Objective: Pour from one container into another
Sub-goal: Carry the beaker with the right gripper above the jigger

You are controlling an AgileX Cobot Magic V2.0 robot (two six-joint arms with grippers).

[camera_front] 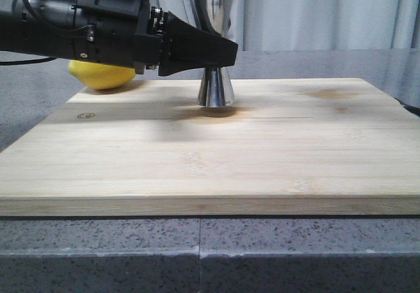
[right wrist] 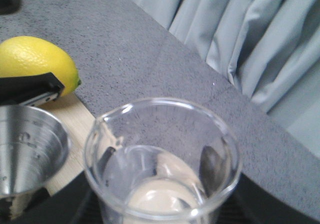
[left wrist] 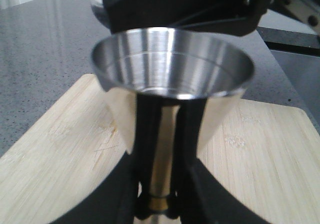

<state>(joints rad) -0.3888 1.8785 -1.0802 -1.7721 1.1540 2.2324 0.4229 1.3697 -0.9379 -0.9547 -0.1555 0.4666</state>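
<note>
Holding things ready for the pour is where we judge ourselves to be: our left gripper [camera_front: 220, 54] is clamped on the waist of the jigger [camera_front: 215, 86], whose base rests on the cutting board [camera_front: 210, 168] toward its far edge, a little left of centre. From the left wrist camera the fingers [left wrist: 187, 134] press the narrow neck just above the gold band [left wrist: 157, 202], and the upper cup looks empty.

Our right gripper [right wrist: 160, 184] is closed on the beaker [right wrist: 162, 159], its pads showing through the glass on either side. The beaker sits upright, raised and just beside the jigger's rim [right wrist: 30, 149], on its right. We cannot tell what is inside it; only a pale patch shows at the bottom.

Next we judge the beaker's spout lip [right wrist: 107, 129] must come over the jigger's mouth, then tilt slowly, the left arm keeping the jigger steady.

Counted: one beaker, one jigger, one lemon [camera_front: 102, 75] at the far left corner of the board, one board, two grippers.
</note>
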